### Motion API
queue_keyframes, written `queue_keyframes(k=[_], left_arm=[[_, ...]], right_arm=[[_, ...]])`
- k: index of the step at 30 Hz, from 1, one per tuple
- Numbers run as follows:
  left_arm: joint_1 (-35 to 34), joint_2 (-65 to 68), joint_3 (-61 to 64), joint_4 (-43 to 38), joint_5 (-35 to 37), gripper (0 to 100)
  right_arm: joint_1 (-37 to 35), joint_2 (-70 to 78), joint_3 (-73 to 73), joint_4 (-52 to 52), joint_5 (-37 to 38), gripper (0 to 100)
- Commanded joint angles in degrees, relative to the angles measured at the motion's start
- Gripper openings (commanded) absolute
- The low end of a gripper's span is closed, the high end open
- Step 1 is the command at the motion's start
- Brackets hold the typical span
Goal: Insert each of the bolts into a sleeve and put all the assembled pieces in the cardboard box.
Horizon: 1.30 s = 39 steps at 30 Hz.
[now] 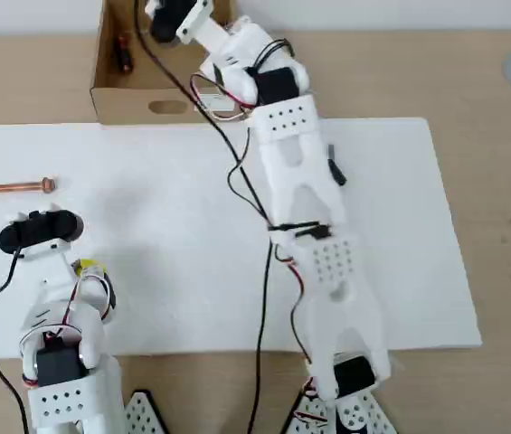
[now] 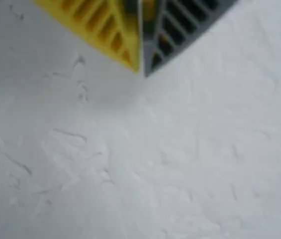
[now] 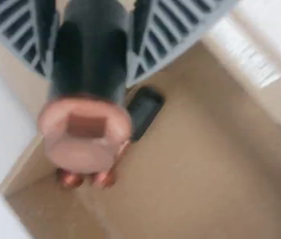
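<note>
Right jaws pinch a black-sleeved copper bolt (image 3: 84, 132) above the brown cardboard box (image 1: 115, 101), which seemingly holds two finished pieces (image 1: 124, 54). Left jaws are pressed together, empty; one bare copper bolt (image 1: 22, 186) lies unsleeved on the table.

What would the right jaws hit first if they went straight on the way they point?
Likely an assembled piece lying in the cardboard box, met by the sleeved bolt they hold; depth is unclear, so perhaps the box floor beside it.
</note>
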Motion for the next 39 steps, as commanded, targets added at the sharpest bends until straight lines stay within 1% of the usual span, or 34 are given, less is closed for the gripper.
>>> queue_keyframes(k=[1, 4, 10, 23, 28, 33, 39], left_arm=[[0.6, -0.3, -0.3, 0.0, 0.3, 0], [0.6, -0.3, -0.3, 0.0, 0.3, 0], [0.6, -0.3, -0.3, 0.0, 0.3, 0], [0.6, -0.3, -0.3, 0.0, 0.3, 0], [0.6, -0.3, -0.3, 0.0, 0.3, 0], [0.6, -0.3, -0.3, 0.0, 0.3, 0], [0.6, -0.3, -0.3, 0.0, 0.3, 0]], right_arm=[[-2.3, 5.1, -11.4, -4.2, 5.0, 1.2], [-3.9, 10.0, -15.9, -4.8, 7.9, 2.1], [-4.6, 14.6, -20.2, -4.7, 8.2, 15.2], [-4.3, 14.8, -20.4, -3.8, 7.9, 16.1], [-2.5, 11.9, -21.3, 5.6, 7.6, 16.0], [-0.9, 7.3, -21.3, 13.6, 3.9, 16.0], [0.4, 2.5, -21.3, 23.5, 4.0, 16.0]])
